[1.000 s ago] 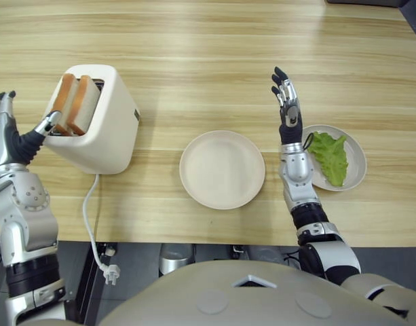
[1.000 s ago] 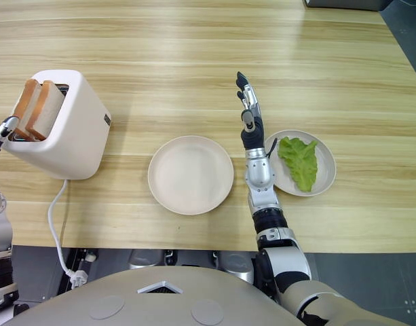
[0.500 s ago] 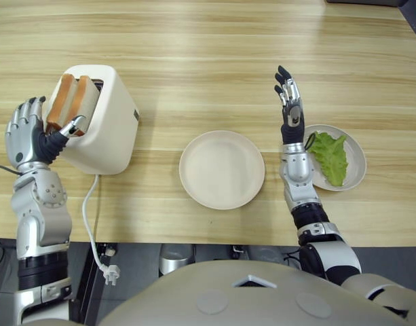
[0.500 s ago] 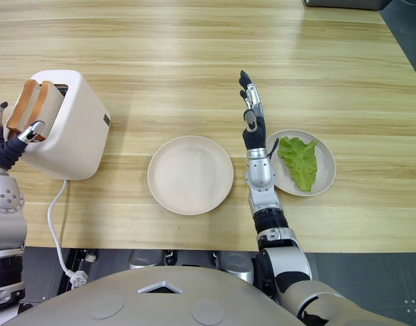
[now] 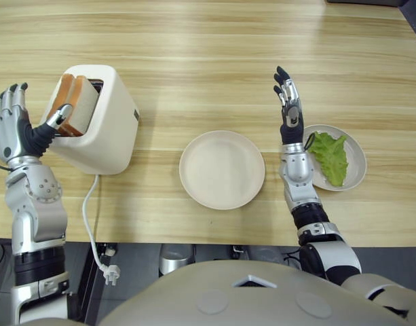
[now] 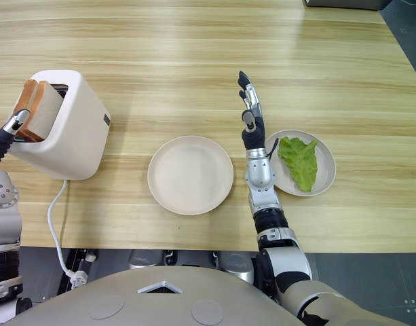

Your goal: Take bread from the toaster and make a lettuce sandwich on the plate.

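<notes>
Your left hand (image 5: pixel 15 132) (fingers spread, empty) sets its thumb against the brown-crusted bread slices (image 5: pixel 77 107) in the boxy white toaster (image 5: pixel 112 134); your right hand (image 5: pixel 288 103) is upright, flat and empty.

Cream toaster (image 5: pixel 107 129), green lettuce (image 5: pixel 329 156), beige plate (image 5: pixel 222 170)

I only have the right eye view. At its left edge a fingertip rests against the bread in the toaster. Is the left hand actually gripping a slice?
Observer: No. The left hand has its other fingers spread upward, apart from the bread. Nothing is closed around a slice.
Operator: Are any of those fingers over the toaster's slots?
Observer: No. They stand to the left of the toaster, clear of its top. Only that one fingertip reaches across to the bread.
</notes>
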### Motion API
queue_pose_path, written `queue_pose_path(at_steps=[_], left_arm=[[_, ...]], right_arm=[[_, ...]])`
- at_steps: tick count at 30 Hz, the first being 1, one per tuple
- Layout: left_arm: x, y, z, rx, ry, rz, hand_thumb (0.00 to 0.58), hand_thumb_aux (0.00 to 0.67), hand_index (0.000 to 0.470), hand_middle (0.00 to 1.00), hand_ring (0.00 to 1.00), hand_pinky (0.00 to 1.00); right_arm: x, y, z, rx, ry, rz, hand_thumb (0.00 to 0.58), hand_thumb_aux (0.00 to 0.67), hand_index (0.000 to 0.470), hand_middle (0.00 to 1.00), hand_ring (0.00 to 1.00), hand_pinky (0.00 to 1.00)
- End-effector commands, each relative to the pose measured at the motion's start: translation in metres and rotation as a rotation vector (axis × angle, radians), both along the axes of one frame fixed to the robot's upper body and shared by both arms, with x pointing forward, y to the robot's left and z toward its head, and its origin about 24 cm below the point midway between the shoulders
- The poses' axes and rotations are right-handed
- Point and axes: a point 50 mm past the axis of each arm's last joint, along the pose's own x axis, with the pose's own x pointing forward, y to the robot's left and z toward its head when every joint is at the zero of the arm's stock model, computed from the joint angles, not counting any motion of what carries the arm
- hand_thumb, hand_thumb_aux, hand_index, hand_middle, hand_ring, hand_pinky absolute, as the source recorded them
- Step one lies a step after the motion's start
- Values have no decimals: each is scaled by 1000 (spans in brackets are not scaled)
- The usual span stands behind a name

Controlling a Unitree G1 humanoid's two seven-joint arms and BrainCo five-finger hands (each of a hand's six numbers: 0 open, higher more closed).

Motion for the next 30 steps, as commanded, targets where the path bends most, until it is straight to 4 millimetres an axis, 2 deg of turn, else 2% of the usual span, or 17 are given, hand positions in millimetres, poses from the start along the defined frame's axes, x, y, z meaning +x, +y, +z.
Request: queue_pose_path(at_steps=[1,15,30], left_arm=[[-2,2,-4,-14,19,11,0,0,0,0,0,0],[-3,4,-14,-28,74,17,0,0,0,0,0,0],[0,5,-16,-61,36,21,0,0,0,0,0,0]], right_arm=[[0,-1,-2,-4,10,-6,0,0,0,0,0,0],[-1,-2,-2,-5,6,-10,0,0,0,0,0,0],[-1,-3,-2,-8,5,-15,0,0,0,0,0,0]])
